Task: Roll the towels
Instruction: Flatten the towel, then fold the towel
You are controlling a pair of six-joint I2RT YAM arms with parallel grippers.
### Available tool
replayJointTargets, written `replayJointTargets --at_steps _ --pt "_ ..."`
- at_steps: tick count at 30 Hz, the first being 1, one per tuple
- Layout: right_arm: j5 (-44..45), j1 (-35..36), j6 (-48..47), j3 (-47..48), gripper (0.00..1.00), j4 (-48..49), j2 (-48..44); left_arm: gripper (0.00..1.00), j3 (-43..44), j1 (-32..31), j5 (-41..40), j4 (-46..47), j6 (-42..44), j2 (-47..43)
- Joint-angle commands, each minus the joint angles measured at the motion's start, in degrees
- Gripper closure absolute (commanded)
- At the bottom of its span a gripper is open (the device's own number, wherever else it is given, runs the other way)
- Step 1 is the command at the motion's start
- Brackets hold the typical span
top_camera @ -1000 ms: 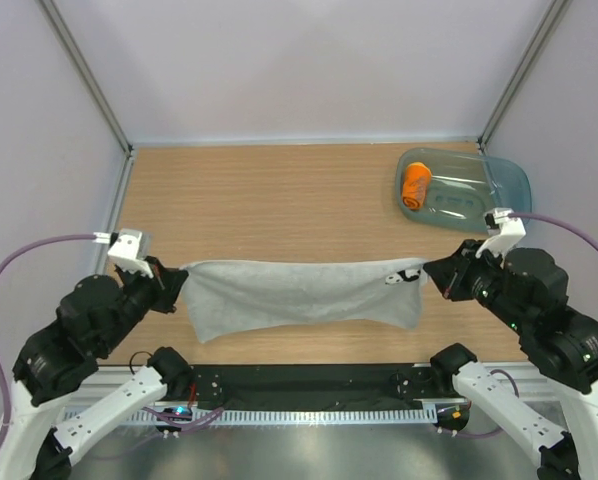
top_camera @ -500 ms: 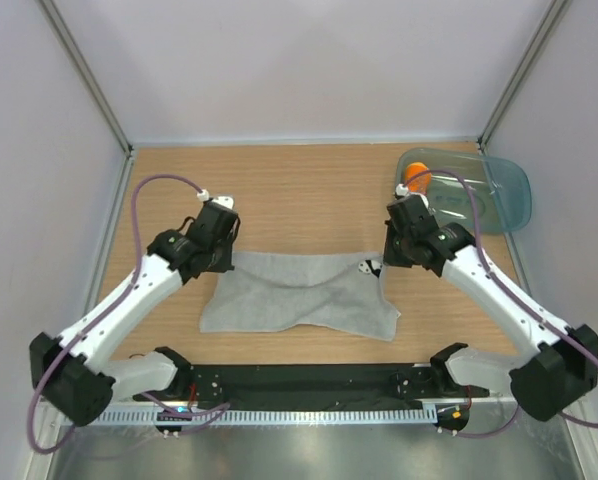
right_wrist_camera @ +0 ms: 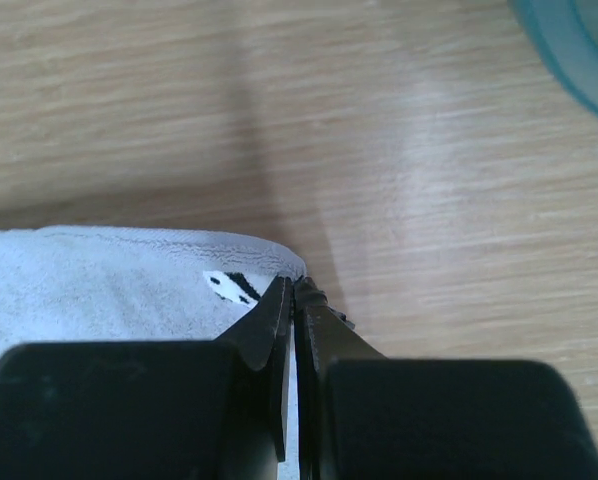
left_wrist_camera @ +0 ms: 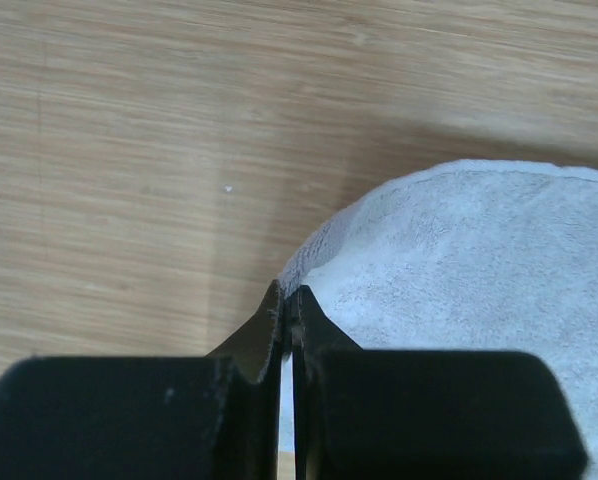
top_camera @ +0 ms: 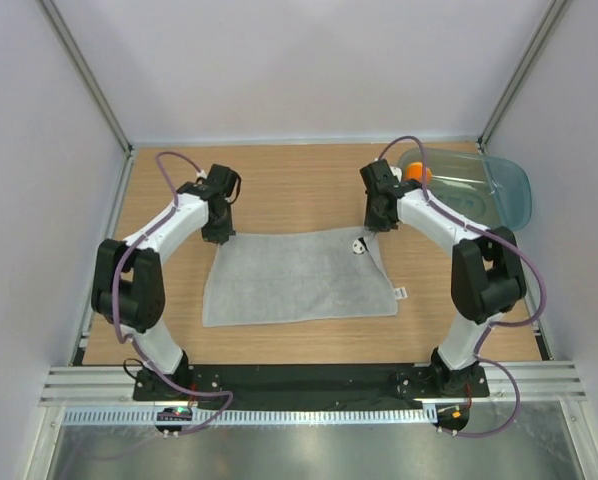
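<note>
1. The grey towel point(top_camera: 299, 278) is spread out with its far edge held up off the wooden surface point(top_camera: 279, 190), about midway between the two arms. Its long axis runs left to right.
2. The orange towel point(top_camera: 415, 174) is already rolled and sits inside the tub point(top_camera: 499, 190) at the far right, so it looks finished.
3. The left tool point(top_camera: 216, 234) is at the grey towel's far-left corner and the right tool point(top_camera: 371, 228) at its far-right corner. From both tools the cloth stretches back toward the arm bases.
4. Neither arm is nearer, as each is at its own corner. My read is that a roll would run from the far edge toward the near one, or along the long axis from one end.
5. In the left wrist view, the left tool point(left_wrist_camera: 287, 300) has its jaws pinched together on the hem at the corner. The fabric bulges slightly there.
6. In the right wrist view, the right tool point(right_wrist_camera: 289, 288) is likewise clamped on its corner, just beside a black-and-white label point(right_wrist_camera: 229, 286).
7. The top view alone shows the whole cloth laid out and the tub's contents. The wrist views alone show the pinches.
</note>
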Motion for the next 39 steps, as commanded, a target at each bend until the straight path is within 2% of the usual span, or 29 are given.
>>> replayJointTargets --at_steps 1,2,3,4,5,6,7,8,9,10,12,17,18,21,22,24,26,27,29,31,36,39 --pt "0.53 -2.46 -2.44 6.98 0.96 -0.26 4.83 0.99 2.53 3.55 2.95 0.89 0.19 3.63" --pt "-0.17 -3.59 -2.97 8.47 0.8 -1.15 5.9 1.0 2.97 4.43 3.75 0.28 0.19 5.03" --pt "-1.22 -4.13 -3.93 10.75 0.71 -1.85 6.96 0.99 3.23 5.05 3.75 -0.08 0.1 5.13" --pt "-1.58 -4.57 -4.2 11.73 0.6 -3.42 7.66 0.95 3.24 5.75 2.54 -0.17 -0.25 4.79" --pt "-1.15 -5.18 -4.46 12.43 0.32 -4.05 7.58 0.82 3.15 5.93 2.26 0.01 -0.17 3.22" --pt "-0.36 -5.27 -4.9 13.57 0.19 -4.58 7.24 0.68 2.98 5.93 2.09 0.27 -0.17 1.98" --pt "2.52 -5.36 -4.82 14.1 0.1 -6.06 6.88 0.44 2.71 5.93 2.69 0.62 -0.17 0.75" --pt "3.33 -5.36 -4.91 14.54 0.03 -6.77 5.66 0.37 2.1 5.93 3.4 0.97 -0.25 -0.57" --pt "3.69 -5.54 -4.82 15.16 0.02 -7.21 5.04 0.31 1.57 5.93 4.19 1.67 -0.25 -3.45" --pt "3.86 -5.54 -4.73 15.16 0.02 -8.0 4.08 0.18 1.13 5.93 4.46 1.85 -0.34 -4.7" --pt "3.25 -5.36 -4.64 13.33 0.01 -7.92 0.39 0.0 -0.97 6.02 3.41 1.59 -2.35 -7.95" --pt "3.51 -5.45 -3.51 3.5 0.01 -4.5 -11.02 0.0 -11.68 6.11 1.64 0.88 -9.55 -19.72" --pt "3.51 -5.36 -3.33 -1.48 0.01 -3.28 -16.1 0.0 -15.62 6.28 4.08 1.67 -11.48 -21.57" --pt "2.9 -5.36 -1.31 -10.55 0.01 2.52 -24.21 0.0 -19.95 6.9 3.41 4.31 -14.13 -28.69" --pt "3.07 -5.28 -0.69 -12.41 0.02 4.89 -29.45 0.0 -22.49 6.9 3.4 5.79 -13.79 -30.79" --pt "3.16 -4.93 0.1 -16.54 0.02 6.66 -33.88 0.0 -25.58 6.99 2.27 11.15 -14.66 -38.0" --pt "3.25 -4.49 -0.42 -18.23 0.02 7.98 -38.37 0.0 -29.79 6.99 -0.81 15.36 -20.36 -45.27" --pt "3.6 -4.22 -0.6 -18.93 0.02 8.07 -39.34 0.0 -31.29 6.9 -0.12 17.13 -20.82 -48.01" --pt "3.69 -4.13 -0.16 -19.2 0.02 7.72 -41.44 0.0 -35.15 6.9 6.46 20.47 -19.68 -53.37" --pt "2.82 -4.04 1.5 -19.46 0.02 7.11 -42.6 0.0 -36.05 6.9 9.02 21.29 -19.76 -54.54" --pt "-0.7 -4.13 1.95 -18.76 0.05 5.79 -42.78 0.0 -33.15 6.9 9.9 8.83 -21.7 -49.29" --pt "-2.02 -4.13 1.6 -19.02 0.04 5.7 -42.51 0.0 -33.06 6.81 16.83 6.87 -20.83 -45.68"
